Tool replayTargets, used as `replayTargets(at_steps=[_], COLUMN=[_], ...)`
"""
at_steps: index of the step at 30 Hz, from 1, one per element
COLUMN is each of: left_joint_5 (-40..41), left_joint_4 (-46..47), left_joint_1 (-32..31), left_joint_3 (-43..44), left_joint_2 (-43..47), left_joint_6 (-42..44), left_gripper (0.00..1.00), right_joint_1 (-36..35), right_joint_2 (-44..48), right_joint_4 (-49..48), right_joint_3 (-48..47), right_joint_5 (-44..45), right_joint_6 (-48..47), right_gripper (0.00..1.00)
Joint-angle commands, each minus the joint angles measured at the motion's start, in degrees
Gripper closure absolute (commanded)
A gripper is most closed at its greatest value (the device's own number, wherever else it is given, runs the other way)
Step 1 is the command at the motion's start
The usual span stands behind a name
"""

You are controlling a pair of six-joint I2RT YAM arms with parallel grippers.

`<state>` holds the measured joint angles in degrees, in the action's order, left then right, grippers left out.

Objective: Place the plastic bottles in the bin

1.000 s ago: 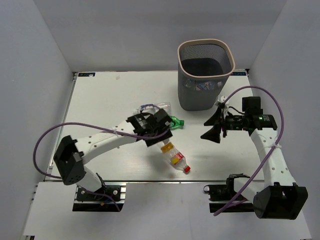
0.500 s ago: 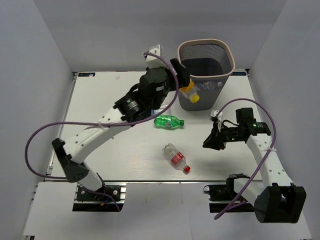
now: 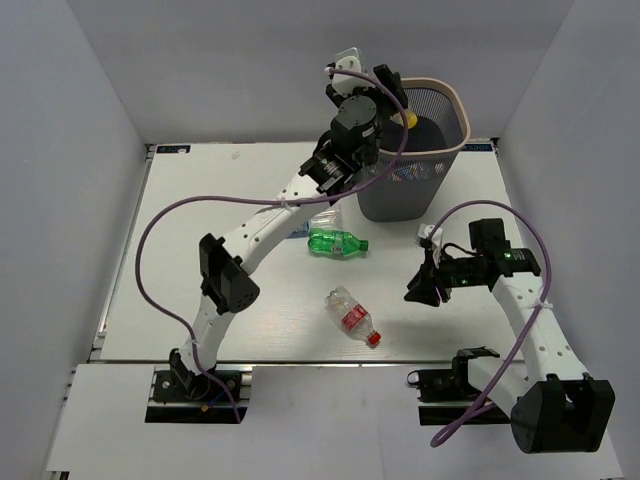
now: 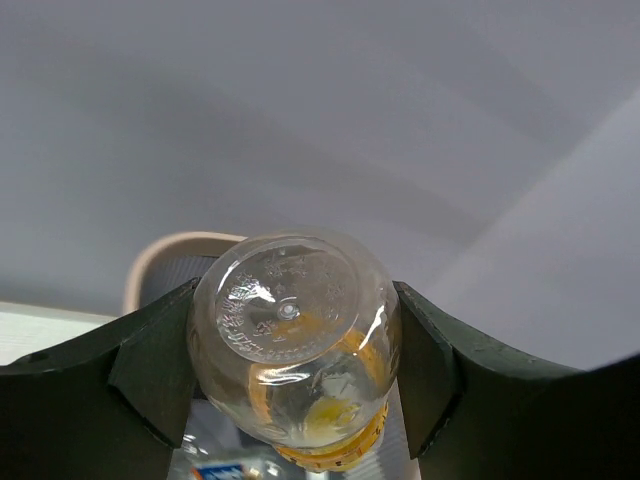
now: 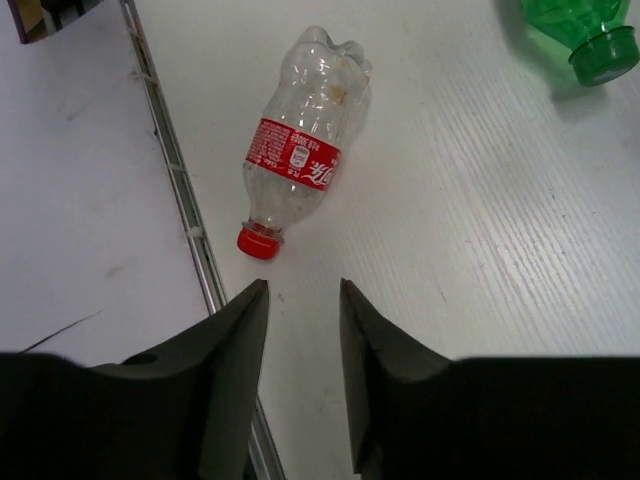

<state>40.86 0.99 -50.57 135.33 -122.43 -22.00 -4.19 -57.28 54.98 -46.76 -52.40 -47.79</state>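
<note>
My left gripper (image 3: 392,100) is shut on a clear bottle with a yellow-orange label and cap (image 3: 403,114), held over the far-left part of the mesh bin (image 3: 458,112). In the left wrist view the bottle's base (image 4: 290,335) fills the gap between the fingers, with the bin's pale rim (image 4: 165,250) behind it. A green bottle (image 3: 338,241) and a clear red-label bottle (image 3: 352,314) lie on the table. My right gripper (image 3: 418,286) is open and empty, just right of the red-label bottle (image 5: 300,150). The green bottle's cap end (image 5: 590,35) shows at that view's top right.
Another clear bottle (image 3: 320,222) lies partly under the left arm, just above the green one. Bottles with blue labels lie inside the bin (image 3: 410,172). The table's front metal edge (image 5: 180,200) runs close beside the red-label bottle's cap.
My left arm has raised the yellow-orange bottle from low over the middle of the table up to the bin's rim. My right gripper has moved down a little.
</note>
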Motion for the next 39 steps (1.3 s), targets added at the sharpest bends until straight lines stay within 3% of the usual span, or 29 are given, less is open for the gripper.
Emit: replayTargets(at_steps=[1,2,4,6,7,9,14,17,20,22,25,26,29,33,34,39], left_joint_5=[2.3,2.3,-0.2,-2.5,-4.2,-6.4,-9.4,-10.5,-11.2,-11.2,-8.1,-5.5,-1.4,-1.4,-2.0,-4.6], left_joint_4=[1.9,1.2,-0.4,-0.9,-0.9,-0.9,-3.3,-6.2,-9.9,-11.5,-16.5,-17.9,-29.4,-42.0,-43.9,-50.8], left_joint_1=[2.8,3.9,4.9,5.7,6.4,6.4,6.9,6.9,6.9,6.9,6.9,6.4,5.8,5.8,5.8,5.8], left_joint_3=[2.8,3.4,3.4,3.4,3.4,3.9,4.5,-1.2,-15.1,-28.5,-46.2,-50.2,-64.7,-72.0,-72.8,-74.3], left_joint_2=[-0.9,-2.3,-3.3,-4.1,-4.1,-4.8,-1.9,5.7,15.5,27.0,43.1,47.0,60.1,69.2,70.0,69.9], left_joint_6=[2.6,1.6,-0.4,-1.3,-2.0,-2.5,-0.6,3.1,5.9,6.9,3.9,2.6,-7.2,-15.8,-18.1,-20.3], left_gripper=[0.67,0.57,0.35,0.20,0.08,0.00,0.00,0.00,0.00,0.00,0.00,0.00,0.00,0.00,0.00,0.00], right_joint_1=[-0.5,-0.6,-1.1,-1.5,-1.9,-3.1,-10.4,-15.9,-20.7,-24.0,-28.1,-28.9,-33.2,-37.7,-38.3,-42.3], right_joint_2=[1.8,1.9,2.1,1.3,0.9,-1.3,-6.8,-10.5,-13.4,-15.6,-17.5,-18.3,-20.8,-23.8,-24.7,-31.1], right_joint_4=[-1.1,-1.6,-2.9,-5.0,-5.5,-6.4,-10.2,-14.2,-19.2,-22.3,-26.0,-27.5,-30.5,-33.1,-33.6,-36.2], right_joint_3=[0.0,-0.1,-0.3,-0.4,-0.7,-1.3,-2.9,-3.5,-3.3,-3.3,-3.7,-3.9,-4.3,-4.7,-5.3,-6.6], right_joint_5=[-0.2,-0.2,-0.2,0.0,0.2,-0.5,-0.2,2.8,6.2,8.4,11.9,12.5,21.5,28.7,33.5,40.6], right_joint_6=[0.5,1.2,1.7,3.0,3.6,4.5,10.5,15.3,21.8,26.3,34.1,35.2,41.2,42.9,43.2,44.5], right_gripper=[0.56,0.47,0.38,0.34,0.32,0.30,0.28,0.27,0.24,0.21,0.18,0.10,0.10,0.10,0.10,0.10])
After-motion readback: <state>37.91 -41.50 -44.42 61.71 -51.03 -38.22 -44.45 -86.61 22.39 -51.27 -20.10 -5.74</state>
